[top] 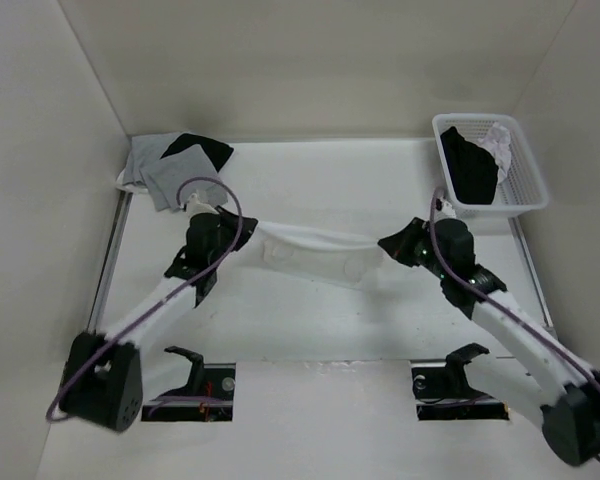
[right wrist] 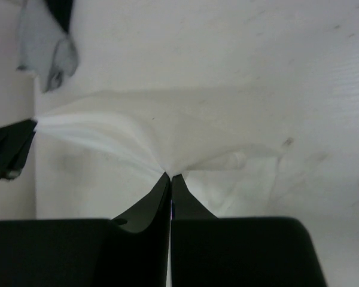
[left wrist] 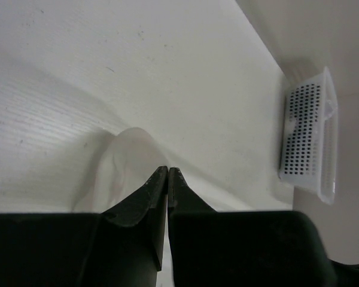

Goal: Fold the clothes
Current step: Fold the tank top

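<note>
- While stretched taut, the white camisole (top: 315, 255) spans the middle of the surface (top: 310, 325).
- Left hand (left wrist: 167, 171) pinches one end; right hand (right wrist: 169, 175) pinches the other.

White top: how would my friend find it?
Look at the middle of the white table. The white top stretches between the left hand and right hand, both pinching it. The grey and black clothes lie in the far corner; only this is all white.

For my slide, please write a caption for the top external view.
Left pincer and right pincer hold the white camisole stretched between them.
</note>
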{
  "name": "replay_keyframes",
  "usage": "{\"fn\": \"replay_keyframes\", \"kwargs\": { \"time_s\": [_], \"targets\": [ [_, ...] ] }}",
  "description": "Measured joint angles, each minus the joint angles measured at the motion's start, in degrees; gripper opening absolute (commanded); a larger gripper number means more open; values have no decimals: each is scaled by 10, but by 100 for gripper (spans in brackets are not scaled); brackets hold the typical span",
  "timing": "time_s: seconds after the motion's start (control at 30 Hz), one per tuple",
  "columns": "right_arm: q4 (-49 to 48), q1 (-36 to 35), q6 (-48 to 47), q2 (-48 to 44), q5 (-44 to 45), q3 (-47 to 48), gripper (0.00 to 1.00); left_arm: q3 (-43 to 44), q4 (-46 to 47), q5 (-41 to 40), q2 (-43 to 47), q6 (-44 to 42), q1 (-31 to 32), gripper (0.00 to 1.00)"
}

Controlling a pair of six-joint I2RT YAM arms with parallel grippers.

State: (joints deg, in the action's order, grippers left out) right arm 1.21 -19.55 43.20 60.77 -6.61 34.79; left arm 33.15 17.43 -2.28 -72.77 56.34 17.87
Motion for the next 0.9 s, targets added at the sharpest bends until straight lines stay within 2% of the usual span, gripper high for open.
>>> {"fn": "replay_keyframes", "kwargs": {
  "time_s": [0.17, 0.27, 0.43, 0.6, 0.67, 0.73, 0.8, 0.9],
  "targets": [
    [108, -112, -1, -265, 38, 14, 0, -17, -84, -1, 284, -8, 21, 0],
    [168, -176, 8, -352, 77, 37, 0, -3, -147, -10, 412, -13, 33, 0],
    [274, -317, 49, -407, 152, 42, 0, 28, -276, -23, 508, -17, 57, 0],
    [330, -433, 77, -386, 231, 42, 1, 28, -372, -37, 537, -18, 66, 1],
    [333, -435, 78, -357, 249, 42, 1, 14, -381, -43, 534, -18, 65, 1],
    [328, -396, 69, -314, 251, 42, 1, -10, -375, -46, 517, -19, 60, 1],
    [308, -320, 49, -256, 234, 39, 0, -38, -351, -46, 467, -22, 45, 1],
    [236, -191, 17, -158, 177, 32, 0, -61, -282, -45, 335, -24, 21, 1]
  ]
}}
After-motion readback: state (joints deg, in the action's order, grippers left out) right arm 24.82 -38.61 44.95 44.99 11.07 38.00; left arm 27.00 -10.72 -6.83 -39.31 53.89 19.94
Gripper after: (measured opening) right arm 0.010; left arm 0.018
